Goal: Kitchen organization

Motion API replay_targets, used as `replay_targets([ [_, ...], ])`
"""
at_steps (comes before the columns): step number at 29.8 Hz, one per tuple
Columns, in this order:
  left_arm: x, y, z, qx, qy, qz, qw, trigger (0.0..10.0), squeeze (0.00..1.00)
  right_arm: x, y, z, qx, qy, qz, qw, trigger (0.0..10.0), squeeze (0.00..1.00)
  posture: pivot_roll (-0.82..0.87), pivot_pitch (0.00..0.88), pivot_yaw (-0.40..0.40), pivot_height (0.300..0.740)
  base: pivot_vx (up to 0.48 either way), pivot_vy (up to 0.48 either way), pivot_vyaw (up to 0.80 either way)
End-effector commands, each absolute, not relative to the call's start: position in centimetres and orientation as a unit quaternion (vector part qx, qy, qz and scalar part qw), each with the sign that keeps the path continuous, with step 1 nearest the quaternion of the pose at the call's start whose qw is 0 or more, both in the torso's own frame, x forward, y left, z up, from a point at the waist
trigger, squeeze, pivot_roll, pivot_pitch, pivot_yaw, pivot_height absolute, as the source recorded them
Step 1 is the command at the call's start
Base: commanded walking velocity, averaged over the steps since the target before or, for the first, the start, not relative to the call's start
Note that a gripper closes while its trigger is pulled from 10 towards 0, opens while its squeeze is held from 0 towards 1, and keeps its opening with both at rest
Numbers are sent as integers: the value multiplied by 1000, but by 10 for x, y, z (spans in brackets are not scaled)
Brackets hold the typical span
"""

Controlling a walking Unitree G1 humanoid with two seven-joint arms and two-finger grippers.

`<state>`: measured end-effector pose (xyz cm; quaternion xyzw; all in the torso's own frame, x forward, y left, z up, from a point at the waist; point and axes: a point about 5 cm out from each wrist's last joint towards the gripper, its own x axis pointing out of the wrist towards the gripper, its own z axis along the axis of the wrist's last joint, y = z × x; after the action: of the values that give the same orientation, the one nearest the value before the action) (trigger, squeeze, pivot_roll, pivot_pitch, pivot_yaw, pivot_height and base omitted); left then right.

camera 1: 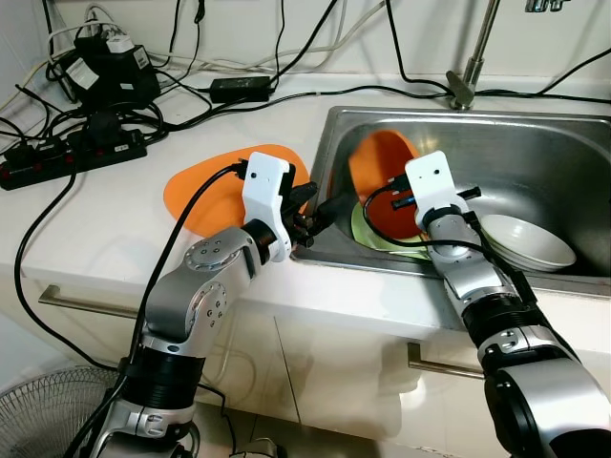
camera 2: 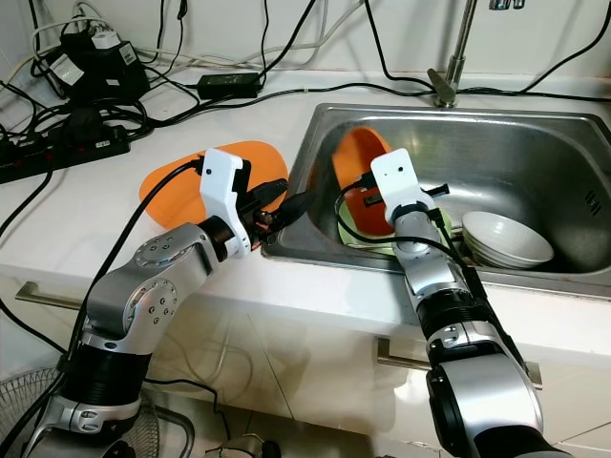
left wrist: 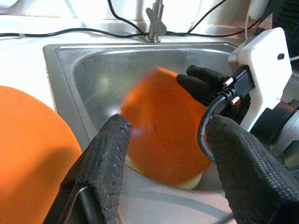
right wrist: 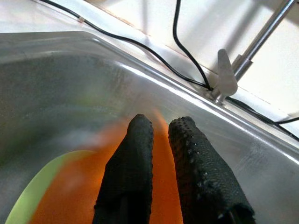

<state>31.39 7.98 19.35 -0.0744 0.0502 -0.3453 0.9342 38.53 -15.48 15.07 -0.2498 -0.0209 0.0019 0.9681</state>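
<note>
An orange plate (camera 1: 382,160) stands tilted on edge inside the steel sink (camera 1: 535,143), leaning over a green plate (camera 1: 368,237) on the sink floor. My right gripper (right wrist: 161,123) has just let go of the orange plate's upper rim, and the plate looks blurred in the wrist views. Over the sink's left rim my left gripper (camera 1: 320,205) hovers open, pointing at that plate with nothing between its fingers (left wrist: 107,154). A second orange plate (camera 1: 205,191) lies flat on the white counter, left of the sink.
Stacked white bowls (camera 1: 525,243) sit at the right of the sink. The faucet (camera 1: 474,57) rises behind it. A power strip (camera 1: 72,157), an adapter (camera 1: 241,88) and tangled cables crowd the back left of the counter. A fan (camera 1: 48,415) stands on the floor.
</note>
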Motion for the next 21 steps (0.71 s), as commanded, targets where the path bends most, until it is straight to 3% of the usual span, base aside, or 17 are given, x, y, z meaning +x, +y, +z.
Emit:
replay_targets([
  [1, 313, 84, 196, -67, 48, -339, 937, 10000, 0, 382, -151, 137, -258, 5, 14, 966, 10000, 1000, 148, 26, 99, 740, 0, 0, 0],
  [4, 313, 84, 196, -67, 49, -339, 937, 10000, 0, 383, -150, 138, -259, 5, 15, 966, 10000, 984, 147, 25, 99, 740, 0, 0, 0],
  [5, 313, 84, 195, -67, 49, -339, 937, 10000, 0, 383, -150, 138, -260, 5, 16, 966, 10000, 0, 147, 22, 100, 740, 0, 0, 0],
  [14, 313, 84, 194, -64, 48, -336, 938, 10000, 0, 382, -148, 142, -254, -14, 11, 967, 10000, 0, 144, 15, 102, 740, 0, 0, 0],
  [21, 336, 114, 215, -66, -23, -196, 978, 10000, 0, 379, -126, 168, -46, -92, 63, 993, 10000, 0, 149, 21, 102, 740, 0, 0, 0],
])
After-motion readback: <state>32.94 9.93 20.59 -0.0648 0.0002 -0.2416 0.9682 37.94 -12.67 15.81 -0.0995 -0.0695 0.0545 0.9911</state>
